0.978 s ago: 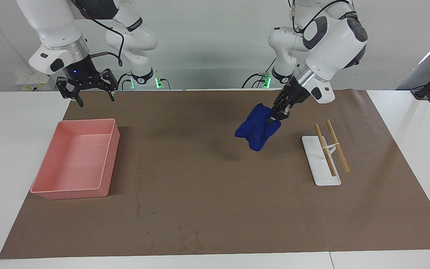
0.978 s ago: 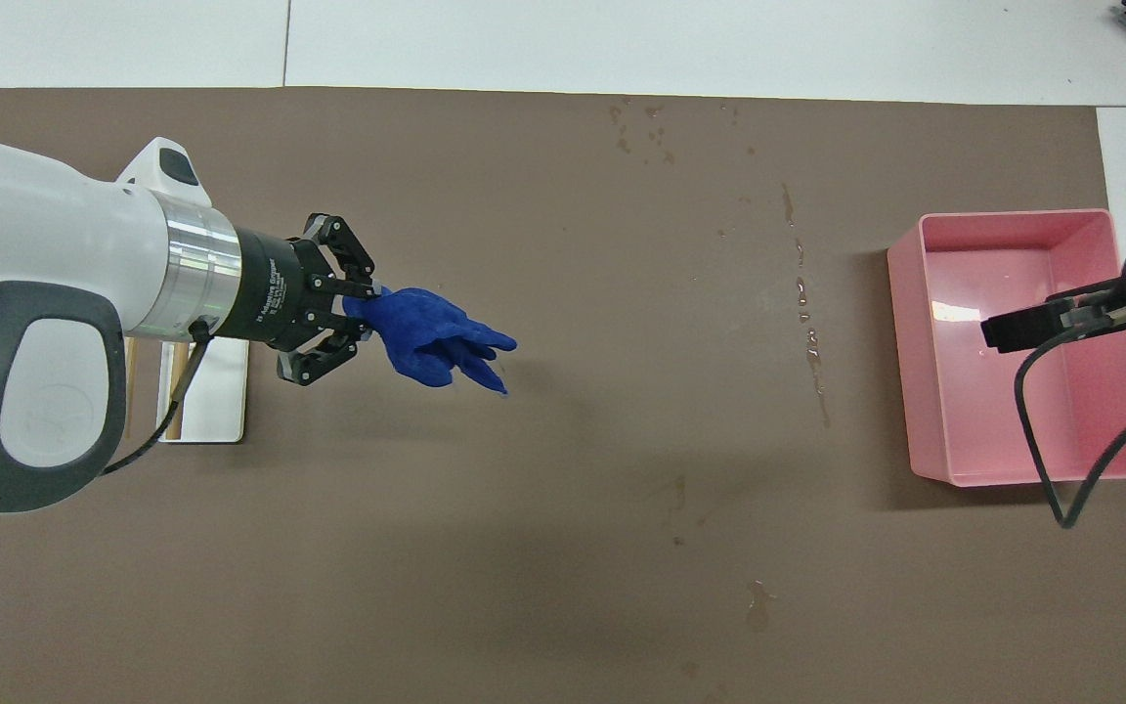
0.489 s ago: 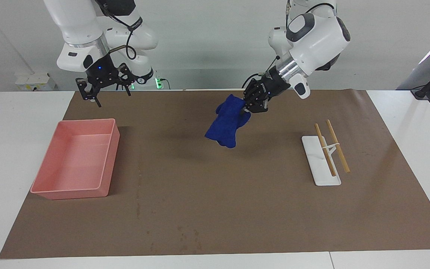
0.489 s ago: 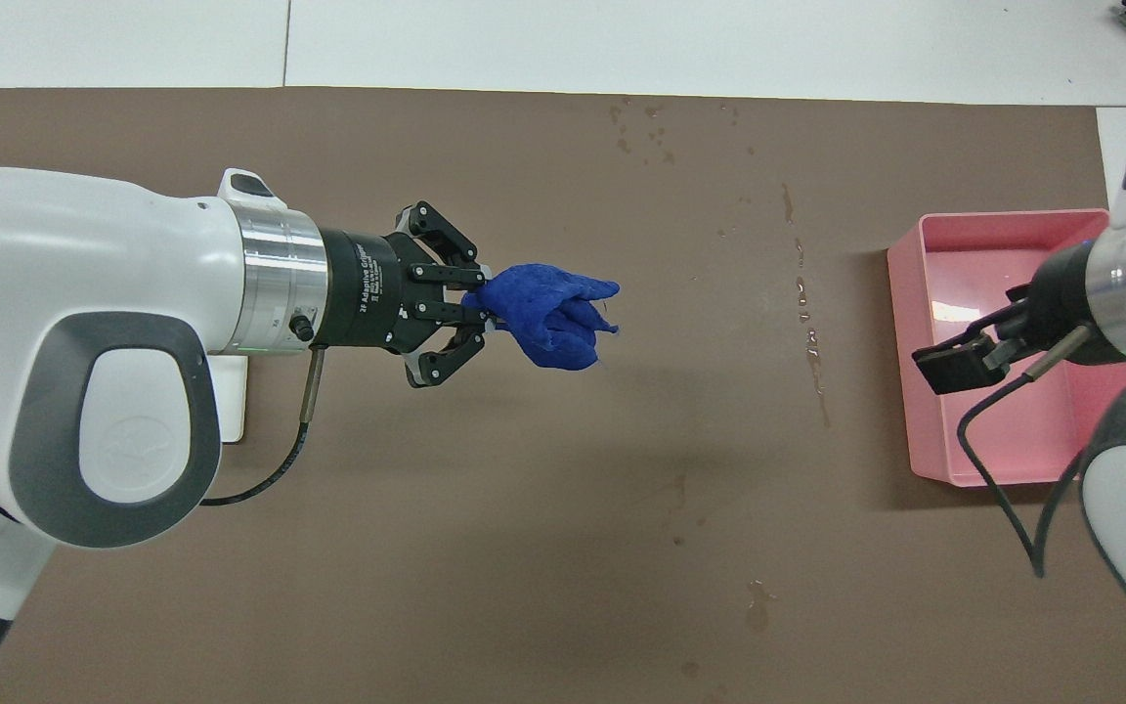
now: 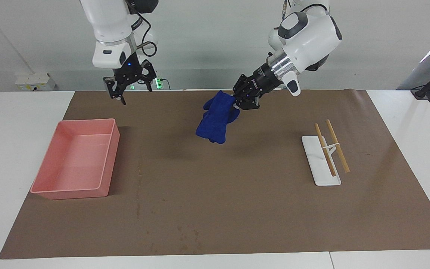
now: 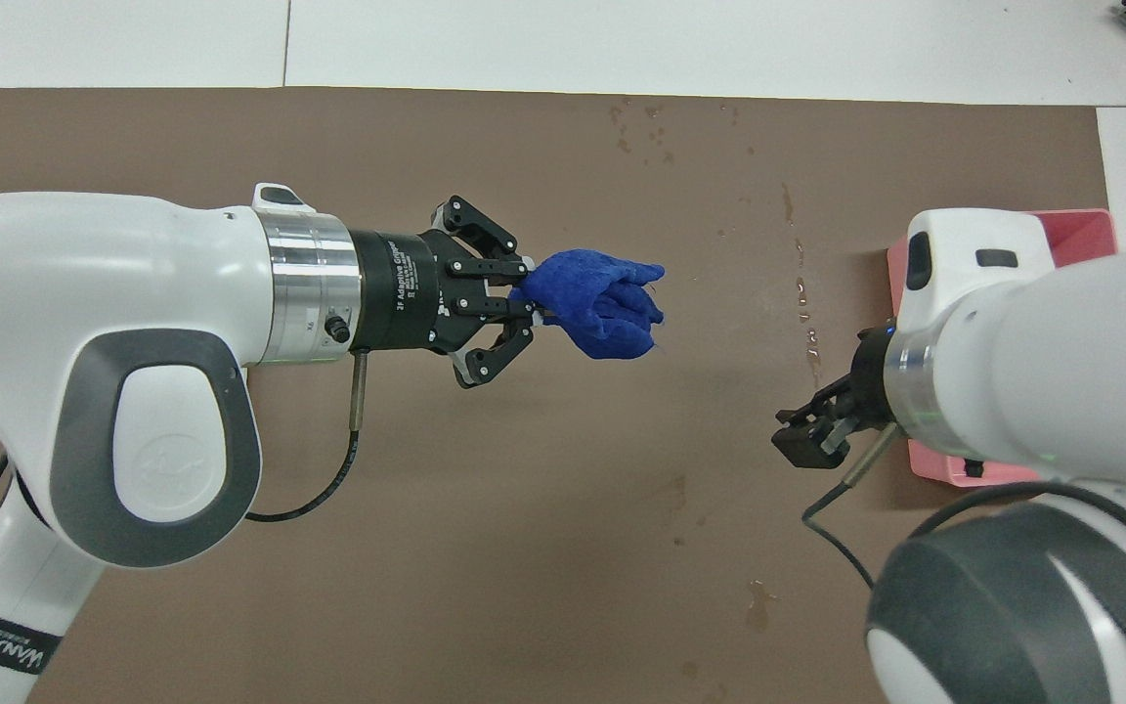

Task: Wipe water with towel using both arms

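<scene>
The brown mat (image 5: 237, 209) on the bench (image 5: 17, 157) lies open across its middle. Only 2 low obstacles stand on it: the pink tray (image 5: 76, 160) at the right arm's end and the white stand (image 5: 320, 160) with 2 wooden sticks at the left arm's end, well apart. Above the middle, the left hand (image 5: 237, 103) holds the hanging towel (image 5: 215, 119) clear of the mat. The right hand (image 5: 132, 89), fingers spread, is up in the air beside the tray's robot-side end.

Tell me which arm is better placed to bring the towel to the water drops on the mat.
Left. The left gripper already holds the towel in the air over the brown mat. The right gripper is open and holds nothing, raised near the pink tray. The water drops lie between them.
</scene>
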`<state>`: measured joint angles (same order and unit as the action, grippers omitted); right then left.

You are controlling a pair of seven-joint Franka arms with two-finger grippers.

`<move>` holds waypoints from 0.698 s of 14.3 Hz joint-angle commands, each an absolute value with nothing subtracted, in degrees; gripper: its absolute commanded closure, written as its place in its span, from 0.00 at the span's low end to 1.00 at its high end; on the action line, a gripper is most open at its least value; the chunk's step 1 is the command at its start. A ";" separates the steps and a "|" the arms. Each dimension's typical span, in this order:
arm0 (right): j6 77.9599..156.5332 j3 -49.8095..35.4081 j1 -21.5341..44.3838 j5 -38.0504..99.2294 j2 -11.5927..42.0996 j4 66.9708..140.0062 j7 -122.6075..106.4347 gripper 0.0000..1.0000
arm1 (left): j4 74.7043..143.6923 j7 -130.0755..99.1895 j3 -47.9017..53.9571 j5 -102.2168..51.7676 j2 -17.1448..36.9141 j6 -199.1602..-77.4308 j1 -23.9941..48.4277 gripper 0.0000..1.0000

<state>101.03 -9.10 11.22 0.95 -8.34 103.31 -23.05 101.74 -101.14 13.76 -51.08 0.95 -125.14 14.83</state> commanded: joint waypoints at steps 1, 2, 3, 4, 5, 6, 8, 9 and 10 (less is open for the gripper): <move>105.81 -8.79 13.00 1.32 -11.07 107.93 -24.26 0.00 | 101.60 -102.48 13.71 -52.56 0.97 -126.65 17.04 1.00; 108.00 -8.79 13.70 1.23 -11.07 108.71 -24.34 0.00 | 101.69 -102.65 13.80 -52.56 0.97 -126.56 17.66 1.00; 110.19 -8.79 14.32 0.88 -10.99 109.50 -24.35 0.00 | 101.69 -103.44 13.80 -52.65 0.88 -126.56 18.54 1.00; 111.87 -8.79 15.37 0.36 -10.99 110.03 -24.43 0.00 | 101.78 -103.71 13.80 -52.65 0.79 -126.56 19.59 1.00; 113.02 -8.79 16.25 0.18 -10.99 110.74 -24.35 0.00 | 101.78 -103.80 13.80 -52.65 0.79 -126.39 20.30 1.00; 114.07 -8.79 16.61 -0.35 -10.99 111.44 -24.43 0.00 | 101.86 -103.80 13.80 -52.65 0.62 -126.13 21.17 1.00; 115.57 -8.79 18.97 -1.14 -10.99 112.41 -24.35 0.00 | 102.56 -103.80 13.80 -52.65 -0.09 -126.04 22.32 1.00; 116.53 -8.79 19.68 -1.66 -10.99 113.02 -24.35 0.00 | 103.00 -103.80 13.80 -52.65 -0.26 -125.95 22.59 1.00; 116.72 -8.79 20.47 -2.10 -10.99 113.46 -24.35 0.00 | 103.62 -103.80 13.80 -52.65 -0.70 -125.95 23.63 1.00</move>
